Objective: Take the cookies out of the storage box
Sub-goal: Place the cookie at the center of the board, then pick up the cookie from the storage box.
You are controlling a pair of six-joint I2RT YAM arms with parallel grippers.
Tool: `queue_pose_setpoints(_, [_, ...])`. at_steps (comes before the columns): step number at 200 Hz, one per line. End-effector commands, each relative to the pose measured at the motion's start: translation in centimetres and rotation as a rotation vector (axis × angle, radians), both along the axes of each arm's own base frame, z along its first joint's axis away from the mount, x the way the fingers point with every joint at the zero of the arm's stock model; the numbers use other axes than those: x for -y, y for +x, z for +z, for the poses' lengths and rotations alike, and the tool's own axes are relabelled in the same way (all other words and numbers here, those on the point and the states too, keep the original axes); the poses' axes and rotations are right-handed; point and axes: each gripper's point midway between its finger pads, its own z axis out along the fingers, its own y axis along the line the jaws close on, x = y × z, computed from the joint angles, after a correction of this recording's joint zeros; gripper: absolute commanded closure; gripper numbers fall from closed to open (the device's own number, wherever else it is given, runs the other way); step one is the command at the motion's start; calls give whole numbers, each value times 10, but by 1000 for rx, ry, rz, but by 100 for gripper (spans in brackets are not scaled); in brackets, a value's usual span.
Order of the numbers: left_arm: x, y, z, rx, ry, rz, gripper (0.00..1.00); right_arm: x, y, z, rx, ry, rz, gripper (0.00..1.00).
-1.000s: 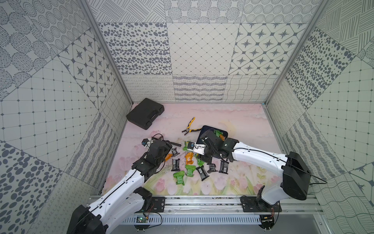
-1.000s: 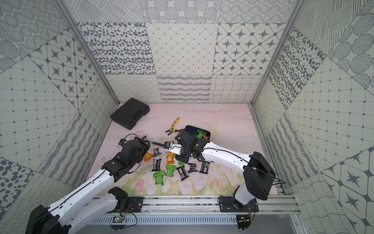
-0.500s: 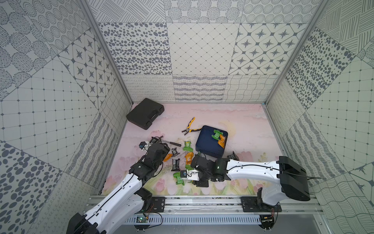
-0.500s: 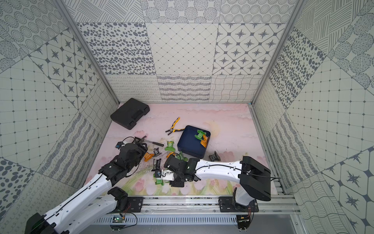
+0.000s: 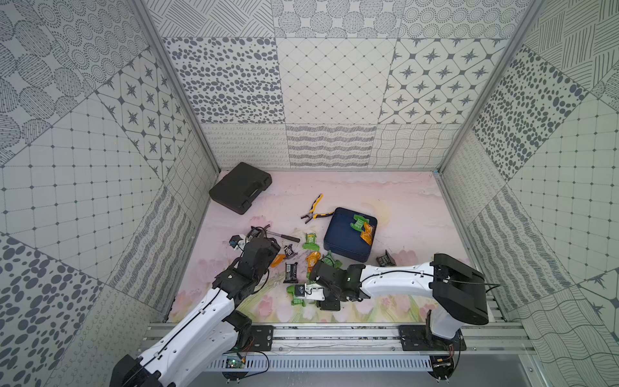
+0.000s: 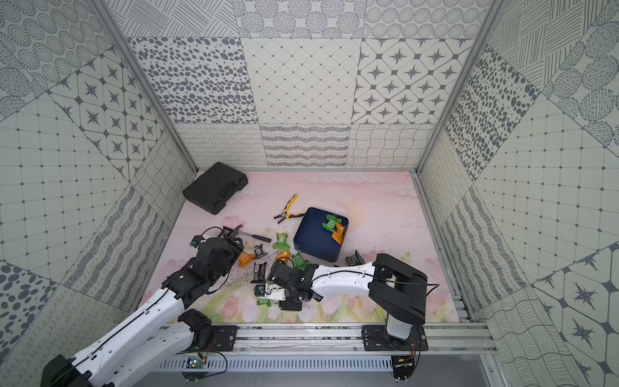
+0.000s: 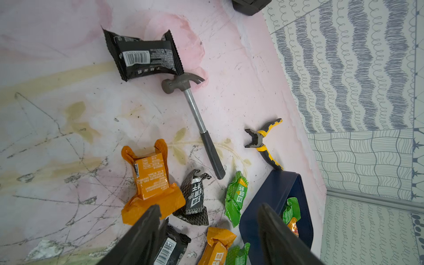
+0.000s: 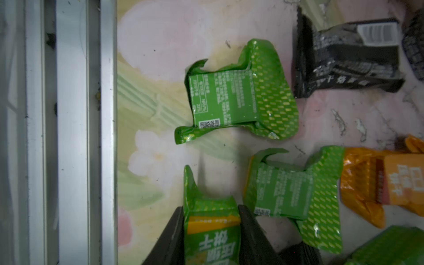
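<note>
Far-left corner of surface: black case, idle.

Left gripper hovers left of centre, jaws wide, nothing between them. Hammer lies just beyond it.

Centre to near edge: loose cookies, green, orange and black, scattered on the surface outside the box.

Right gripper sits low by the near edge, jaws narrowed onto a green packet, clamped across its middle.

Box is right of centre. Inside, at its far-right corner, a green cookie touches an orange cookie.

Judgement: packets are light; the foil is crinkly and slick, the ends floppy, the contents probably brittle. Grip across the firm middle with a gentle squeeze; crimped ends would likely slip.
</note>
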Motion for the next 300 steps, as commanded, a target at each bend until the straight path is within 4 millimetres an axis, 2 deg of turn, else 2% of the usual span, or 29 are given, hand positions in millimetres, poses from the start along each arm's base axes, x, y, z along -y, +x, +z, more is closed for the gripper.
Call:
queue_pose_setpoints(1, [-6, -1, -1, -10, 50, 1, 29, -4, -4, -7, -5, 12, 17, 73])
queue_pose_setpoints(27, [-5, 0, -1, -8, 54, -4, 29, -5, -2, -6, -1, 24, -3, 57])
queue_pose_setpoints(62, [-1, 6, 7, 30, 72, -43, 29, -12, 5, 22, 32, 110, -44, 43])
queue_pose_setpoints(97, [12, 19, 30, 115, 114, -144, 27, -20, 18, 67, 59, 241, -117, 36])
queue_pose_setpoints(115, [21, 27, 43, 151, 154, -211, 26, -19, 34, 94, 76, 323, -198, 36])
queue_pose_setpoints(134, [33, 35, 56, 179, 194, -287, 25, -12, 59, 120, 125, 399, -314, 36])
queue_pose_setpoints(151, [45, 43, 68, 198, 218, -361, 25, 4, 87, 135, 150, 442, -461, 36])
queue_pose_setpoints(169, [60, 51, 78, 215, 244, -442, 23, 28, 118, 143, 128, 478, -636, 37])
queue_pose_setpoints(196, [77, 60, 84, 210, 323, -507, 18, 66, 151, 149, 124, 515, -833, 38])
queue_pose_setpoints(225, [110, 65, 90, 231, 417, -618, 17, 110, 182, 156, 134, 512, -1035, 38])
queue_pose_setpoints(251, [152, 67, 86, 230, 449, -753, 18, 149, 200, 156, 100, 520, -1214, 38])
queue_pose_setpoints(282, [208, 67, 77, 207, 484, -944, 19, 183, 206, 149, 79, 499, -1337, 38])
queue_pose_setpoints(300, [240, 66, 65, 168, 504, -1050, 19, 200, 207, 144, 61, 494, -1407, 38])
